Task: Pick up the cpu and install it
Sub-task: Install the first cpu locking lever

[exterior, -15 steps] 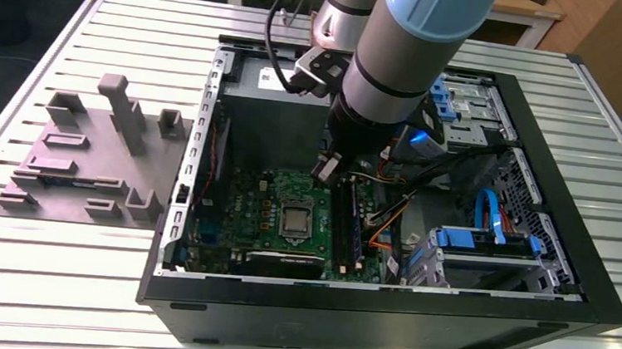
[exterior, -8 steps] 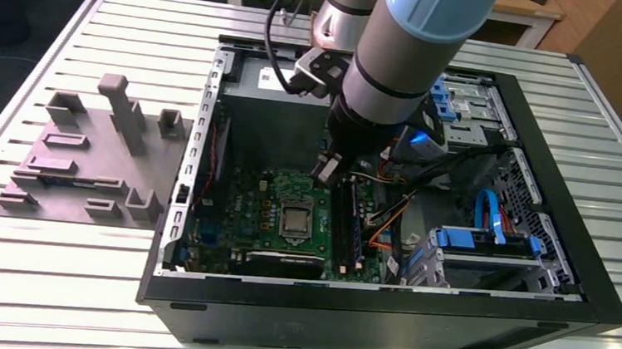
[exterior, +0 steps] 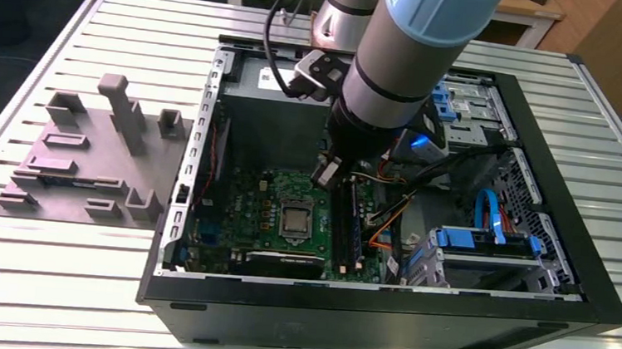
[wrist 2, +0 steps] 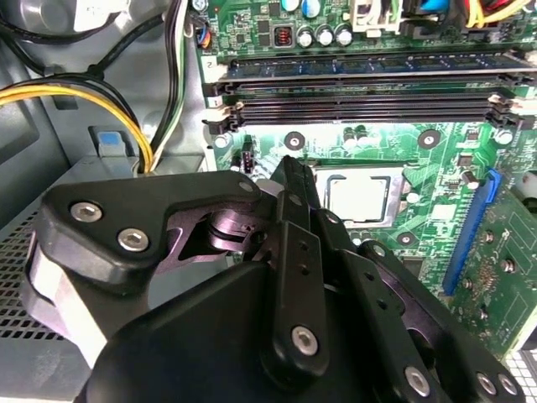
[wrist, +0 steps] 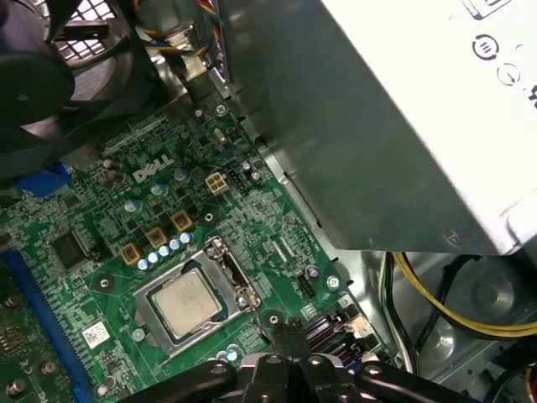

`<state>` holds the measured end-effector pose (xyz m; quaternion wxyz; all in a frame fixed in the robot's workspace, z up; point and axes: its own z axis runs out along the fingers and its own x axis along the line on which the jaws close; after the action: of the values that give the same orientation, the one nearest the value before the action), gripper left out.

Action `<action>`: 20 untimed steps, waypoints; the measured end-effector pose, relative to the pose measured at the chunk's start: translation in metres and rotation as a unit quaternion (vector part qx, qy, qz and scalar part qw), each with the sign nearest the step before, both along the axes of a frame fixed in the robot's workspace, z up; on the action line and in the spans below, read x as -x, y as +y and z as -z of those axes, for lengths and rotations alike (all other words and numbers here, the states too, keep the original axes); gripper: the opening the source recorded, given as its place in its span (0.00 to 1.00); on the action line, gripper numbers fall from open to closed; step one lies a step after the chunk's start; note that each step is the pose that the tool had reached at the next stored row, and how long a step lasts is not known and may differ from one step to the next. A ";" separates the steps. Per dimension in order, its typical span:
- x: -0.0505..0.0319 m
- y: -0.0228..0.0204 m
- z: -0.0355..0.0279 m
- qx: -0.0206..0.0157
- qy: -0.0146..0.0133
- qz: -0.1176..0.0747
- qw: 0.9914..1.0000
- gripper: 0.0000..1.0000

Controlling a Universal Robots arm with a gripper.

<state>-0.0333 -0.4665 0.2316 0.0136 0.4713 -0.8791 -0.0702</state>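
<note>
The cpu (exterior: 295,219) (wrist 2: 358,196) (wrist: 186,300), a small dull silver square, lies flat in the socket on the green motherboard (exterior: 252,211) inside the open computer case (exterior: 570,270). A shiny metal socket frame (wrist: 237,277) surrounds it. My gripper (exterior: 326,174) (wrist 2: 289,172) (wrist: 288,326) hangs a little above the board, beside the socket and apart from the cpu. Its black fingers are pressed together with nothing between them.
The big grey box with a white label (wrist: 403,126) (exterior: 269,75) stands close to the gripper. Memory slots (wrist 2: 369,84), yellow and black cables (wrist 2: 84,94), a black fan (wrist: 50,84) and a blue drive cage (exterior: 484,242) crowd the case. A grey fixture block (exterior: 90,157) sits on the slatted table.
</note>
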 end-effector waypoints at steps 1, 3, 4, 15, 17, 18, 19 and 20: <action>0.0001 -0.0002 -0.0005 0.000 0.000 0.000 1.000 0.10; 0.0002 -0.0004 -0.0015 0.000 0.000 -0.002 1.000 0.10; 0.0003 -0.0005 -0.0020 0.000 0.000 -0.003 1.000 0.10; 0.0072 -0.0020 -0.0026 0.000 -0.001 -0.026 1.000 0.10; 0.0085 -0.0027 -0.0026 0.000 -0.002 -0.029 1.000 0.10; 0.0091 -0.0034 -0.0026 0.000 -0.002 -0.030 1.000 0.10; 0.0094 -0.0040 -0.0026 0.000 -0.002 -0.031 1.000 0.10; 0.0095 -0.0045 -0.0026 0.000 -0.003 -0.031 1.000 0.10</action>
<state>-0.0428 -0.4710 0.2343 0.0135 0.4983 -0.8642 -0.0686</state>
